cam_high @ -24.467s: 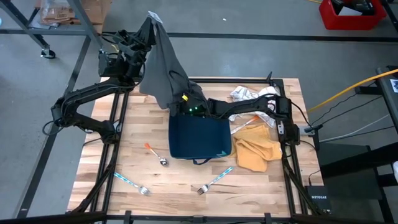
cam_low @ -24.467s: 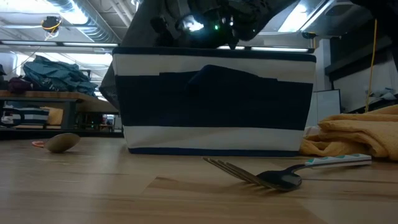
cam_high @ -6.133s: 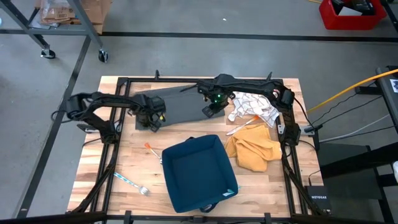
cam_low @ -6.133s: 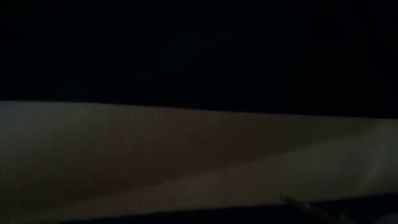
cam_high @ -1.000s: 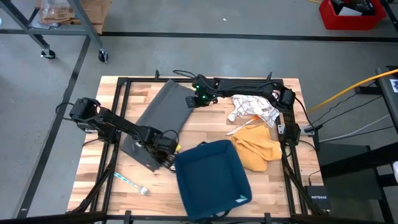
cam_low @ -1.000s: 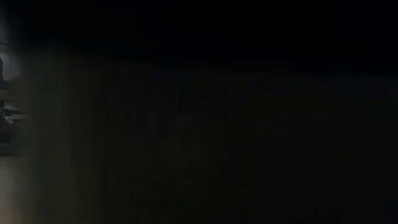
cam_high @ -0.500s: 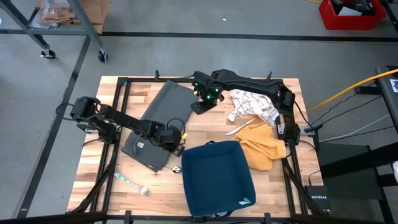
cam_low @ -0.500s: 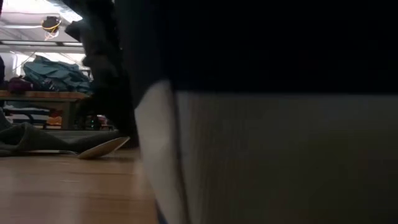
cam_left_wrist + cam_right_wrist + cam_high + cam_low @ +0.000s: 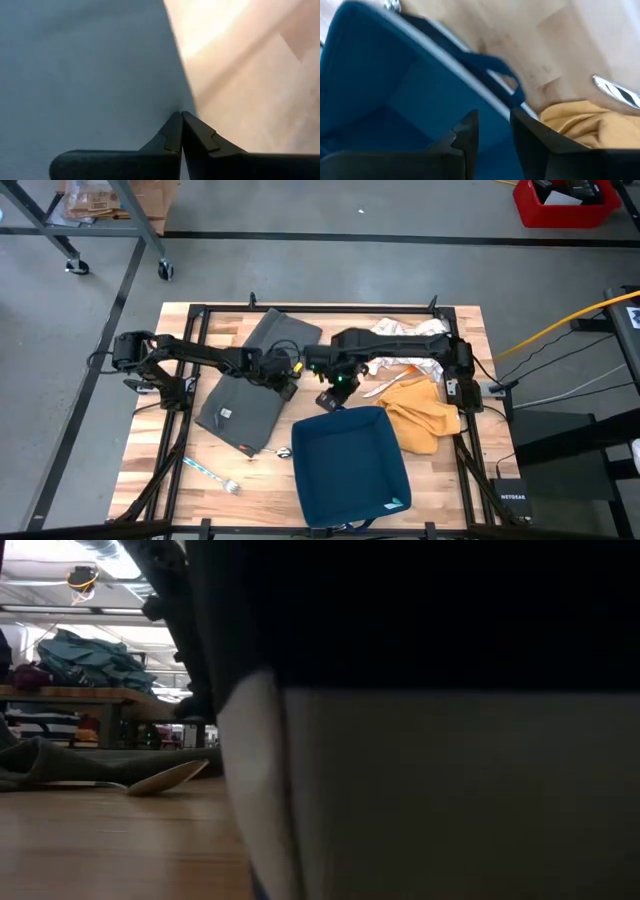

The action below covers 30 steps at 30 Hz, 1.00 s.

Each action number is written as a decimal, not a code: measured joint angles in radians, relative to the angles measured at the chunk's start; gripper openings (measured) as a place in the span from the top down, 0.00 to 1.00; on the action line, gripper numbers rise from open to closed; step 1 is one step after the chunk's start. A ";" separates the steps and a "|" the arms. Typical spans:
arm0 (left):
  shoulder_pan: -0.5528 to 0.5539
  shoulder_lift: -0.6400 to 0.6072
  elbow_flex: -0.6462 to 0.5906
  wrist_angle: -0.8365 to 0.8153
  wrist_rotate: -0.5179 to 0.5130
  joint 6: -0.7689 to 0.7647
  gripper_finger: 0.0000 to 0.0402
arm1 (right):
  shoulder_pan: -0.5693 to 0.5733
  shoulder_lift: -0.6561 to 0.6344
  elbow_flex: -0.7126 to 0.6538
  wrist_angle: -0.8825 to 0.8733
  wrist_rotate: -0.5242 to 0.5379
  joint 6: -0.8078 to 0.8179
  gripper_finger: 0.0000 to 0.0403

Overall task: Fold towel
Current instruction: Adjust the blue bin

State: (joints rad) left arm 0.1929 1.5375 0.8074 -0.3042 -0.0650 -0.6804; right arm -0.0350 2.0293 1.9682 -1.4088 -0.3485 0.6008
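floor: grey concrete | red bin: far corner | ceiling lights: on

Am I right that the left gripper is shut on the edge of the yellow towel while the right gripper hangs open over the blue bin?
Not quite. The left gripper is shut above the gray towel, as the left wrist view shows; the yellow towel lies untouched beside the blue bin. The right gripper does hang open over the bin.
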 joint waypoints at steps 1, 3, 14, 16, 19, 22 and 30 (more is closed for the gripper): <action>0.019 -0.002 0.000 0.000 0.000 0.025 1.00 | 0.016 0.000 0.000 -0.001 0.001 0.003 0.71; 0.056 -0.003 0.000 -0.002 0.000 0.071 1.00 | 0.044 0.000 0.000 -0.001 0.008 0.007 0.71; 0.200 -0.004 0.000 0.000 0.001 0.204 1.00 | 0.155 0.000 -0.001 -0.003 0.064 0.151 0.71; 0.210 -0.004 0.000 0.000 0.001 0.216 1.00 | 0.173 0.000 -0.018 0.021 0.097 0.151 0.71; 0.218 -0.004 0.000 0.000 0.001 0.221 1.00 | 0.192 0.000 -0.084 0.066 0.140 0.150 0.71; 0.221 -0.004 0.000 -0.009 0.001 0.219 1.00 | 0.192 0.001 -0.175 0.152 0.149 0.127 0.71; 0.215 -0.019 0.000 -0.277 0.002 0.269 1.00 | 0.112 0.002 -0.316 0.316 0.332 0.134 0.71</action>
State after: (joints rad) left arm 0.4078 1.5186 0.8074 -0.5808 -0.0626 -0.4114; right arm 0.0767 2.0308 1.6519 -1.0929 -0.0166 0.7349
